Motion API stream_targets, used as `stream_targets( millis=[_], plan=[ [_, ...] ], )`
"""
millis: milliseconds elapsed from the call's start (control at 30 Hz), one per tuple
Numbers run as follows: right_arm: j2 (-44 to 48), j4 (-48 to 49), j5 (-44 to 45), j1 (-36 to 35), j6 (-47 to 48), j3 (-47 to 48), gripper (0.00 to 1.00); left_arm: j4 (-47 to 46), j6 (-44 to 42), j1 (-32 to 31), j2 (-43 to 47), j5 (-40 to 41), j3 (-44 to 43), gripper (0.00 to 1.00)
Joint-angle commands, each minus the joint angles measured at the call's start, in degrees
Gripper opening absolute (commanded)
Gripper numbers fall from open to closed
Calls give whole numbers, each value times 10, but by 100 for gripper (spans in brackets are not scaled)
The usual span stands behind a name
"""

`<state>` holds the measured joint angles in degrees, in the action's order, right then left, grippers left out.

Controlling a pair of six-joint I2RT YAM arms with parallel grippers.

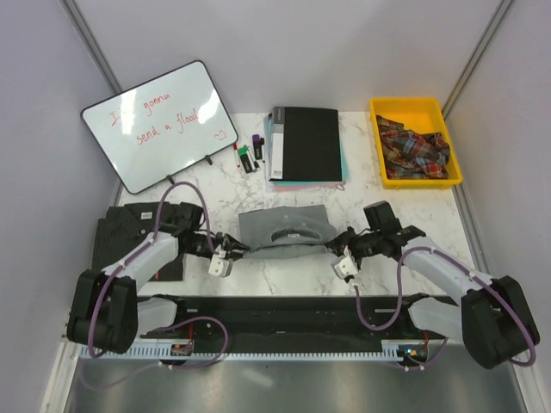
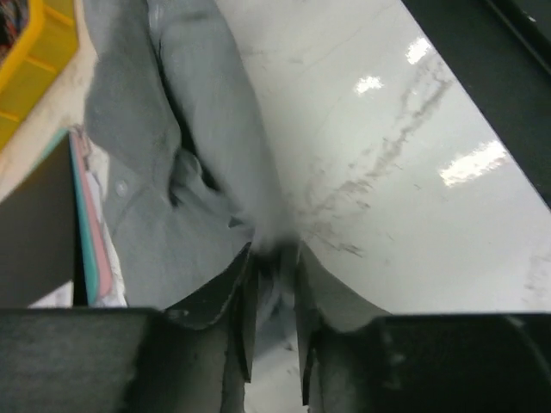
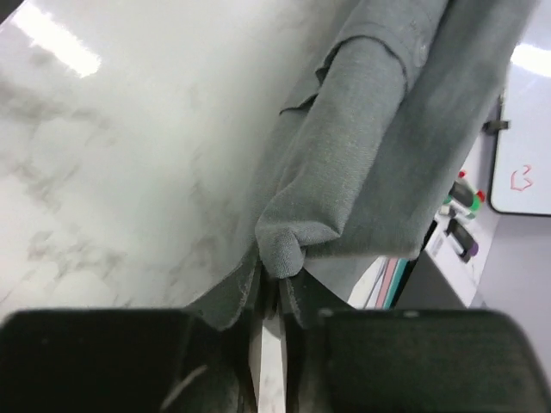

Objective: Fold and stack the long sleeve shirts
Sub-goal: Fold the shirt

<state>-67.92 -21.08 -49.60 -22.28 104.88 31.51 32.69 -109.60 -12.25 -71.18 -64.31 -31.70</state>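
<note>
The grey shirt point(image 1: 284, 228) lies partly folded at the middle of the table point(image 1: 284, 282). The left claw point(image 1: 234, 250) is closed on its left edge and the right claw point(image 1: 341, 249) pinches a fold at its right edge. The dark shirt point(image 1: 125, 225) lies flat at the left side, partly under the left arm.

Behind the grey shirt, a black book point(image 1: 306, 142) rests on teal and pink sheets. A few markers point(image 1: 247, 155) lie just to its left, and beyond them a whiteboard point(image 1: 164, 125) with red writing leans tilted. A yellow bin point(image 1: 405, 105) holding plaid cloth point(image 1: 413, 148) sits at the back right. None of these touch the grey shirt.

The table top is white marble with grey veins, and it is glossy under the lights. A black rail point(image 1: 293, 314) runs along its near edge. Pale panel walls close in the sides and back.
</note>
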Motion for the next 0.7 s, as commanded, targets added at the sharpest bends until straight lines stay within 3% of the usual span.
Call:
stream_targets(
  millis=[0, 67, 133, 167, 200, 267, 367, 500, 533, 600, 633, 667],
  plan=[
    [57, -156, 56, 18, 245, -54, 33, 69, -302, 16, 46, 28, 49, 46],
    [93, -166, 55, 16, 244, -70, 59, 80, -306, 16, 62, 31, 58, 65],
    [115, -191, 68, 11, 245, -66, 70, 101, -316, 16, 89, 35, 63, 69],
    [121, -218, 71, 11, 245, -59, 87, 126, -318, 16, 98, 35, 61, 70],
    [128, -236, 78, 11, 246, -53, 97, 137, -305, 16, 108, 31, 55, 70],
    [159, -300, 87, 11, 250, -27, 98, 169, -300, 16, 139, 29, 48, 70],
    [203, -337, 110, 10, 195, 7, 98, 166, -164, 15, 160, 7, 9, 70],
    [185, -257, 115, 10, -103, 77, 98, 160, 48, -18, 77, 44, -139, 64],
    [145, -236, 135, 11, -239, 120, 98, 160, 88, -32, 55, 59, -165, 61],
    [97, -220, 144, 15, -359, 193, 98, 157, 168, -91, 0, 114, -218, 60],
    [55, -221, 143, 21, -466, 216, 98, 139, 193, -117, -16, 140, -226, 61],
    [39, -218, 143, 29, -512, 232, 98, 108, 301, -175, -42, 173, -237, 61]
  ],
)
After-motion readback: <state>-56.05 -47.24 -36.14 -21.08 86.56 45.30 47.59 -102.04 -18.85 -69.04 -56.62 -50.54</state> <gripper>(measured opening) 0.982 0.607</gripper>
